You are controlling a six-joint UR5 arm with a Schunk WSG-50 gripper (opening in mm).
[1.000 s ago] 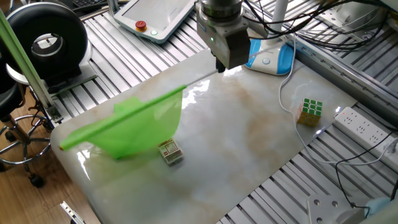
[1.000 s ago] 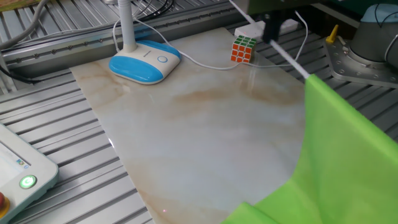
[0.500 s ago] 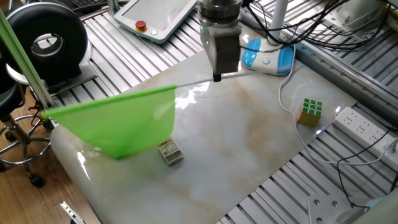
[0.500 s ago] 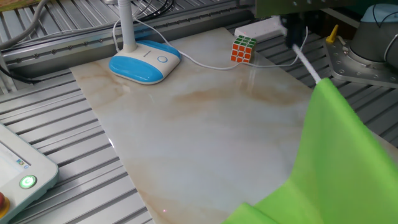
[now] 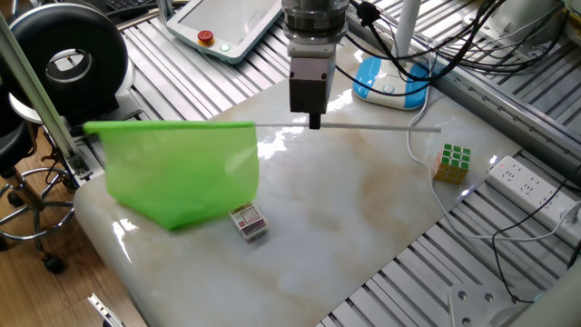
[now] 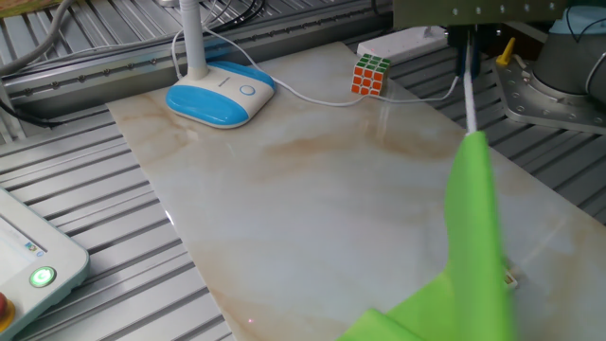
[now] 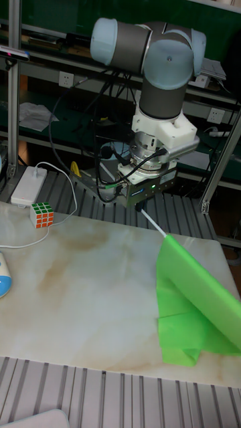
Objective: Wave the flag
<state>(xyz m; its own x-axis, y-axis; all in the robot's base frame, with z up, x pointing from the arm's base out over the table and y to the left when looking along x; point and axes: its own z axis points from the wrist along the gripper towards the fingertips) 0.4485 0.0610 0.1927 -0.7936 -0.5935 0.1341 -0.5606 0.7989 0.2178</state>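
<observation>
Gripper (image 5: 314,120) clamps the flag (image 5: 182,173) pole level; cloth seemingly brushes table (image 5: 363,227).

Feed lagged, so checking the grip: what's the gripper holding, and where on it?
The gripper holds the lime-green cloth flag by its slim white pole, along the bare part beyond the cloth.

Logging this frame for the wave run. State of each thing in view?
claw: shut on the flag's pole, above the table.
flag: held up, pole level, cloth hanging with its lower edge on the table.
puzzle cube: resting on the table, untouched.
small box: lying on the table beside the cloth.
blue lamp base: standing on the table, cord attached.
</observation>
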